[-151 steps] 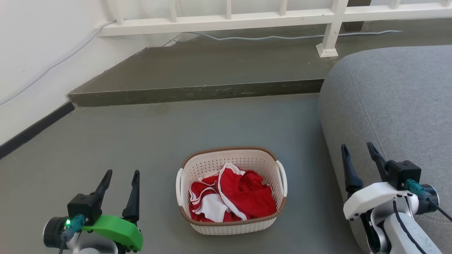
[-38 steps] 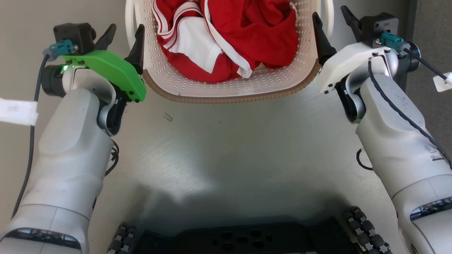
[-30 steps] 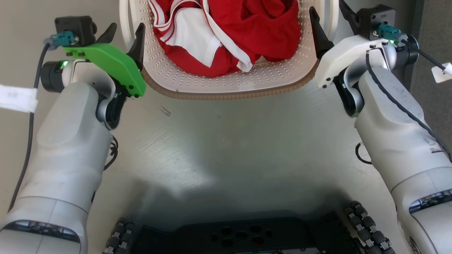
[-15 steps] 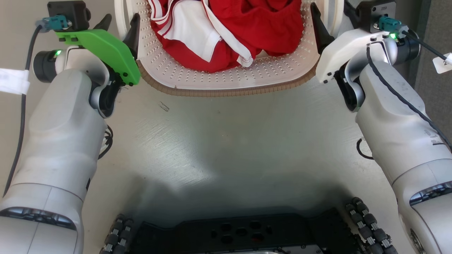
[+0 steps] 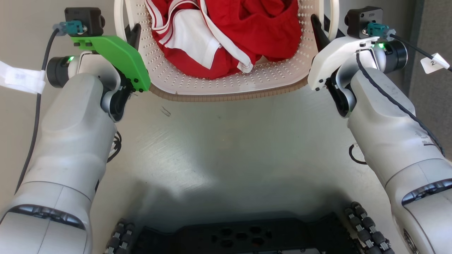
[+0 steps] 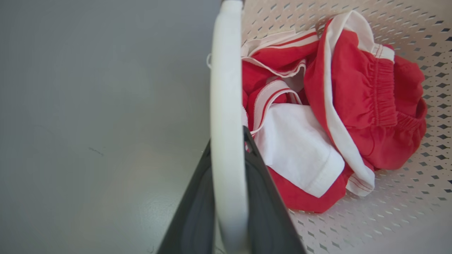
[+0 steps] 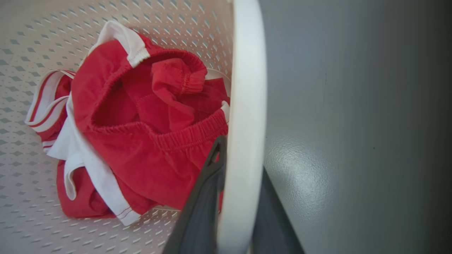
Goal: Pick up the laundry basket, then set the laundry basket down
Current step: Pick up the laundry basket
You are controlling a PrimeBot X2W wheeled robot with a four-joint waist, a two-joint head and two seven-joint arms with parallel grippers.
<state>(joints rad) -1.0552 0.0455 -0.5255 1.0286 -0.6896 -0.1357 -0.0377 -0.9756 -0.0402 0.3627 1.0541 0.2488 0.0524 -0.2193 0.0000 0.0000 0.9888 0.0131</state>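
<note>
The cream perforated laundry basket [image 5: 226, 83] with its brown rim sits at the top of the head view, holding red and white clothes [image 5: 226, 31]. My left gripper [image 5: 129, 30] is shut on the basket's white left loop handle [image 5: 120, 21]. In the left wrist view the handle [image 6: 226, 88] runs between the two dark fingers of the left gripper [image 6: 227, 137]. My right gripper [image 5: 323, 26] is shut on the white right handle [image 5: 334, 17]. The right wrist view shows that handle [image 7: 247, 88] pinched by the right gripper [image 7: 243, 155]. I cannot tell whether the basket's bottom touches the floor.
Grey floor [image 5: 226, 141] spreads between my two forearms. My dark wheeled base [image 5: 240, 233] lies along the bottom edge. A darker grey sofa side [image 5: 434, 35] stands close at the far right, beside the right wrist.
Both grippers went from straddling the loop handles with fingers apart to shut on them. The left wrist shifted right, closer to the basket.
</note>
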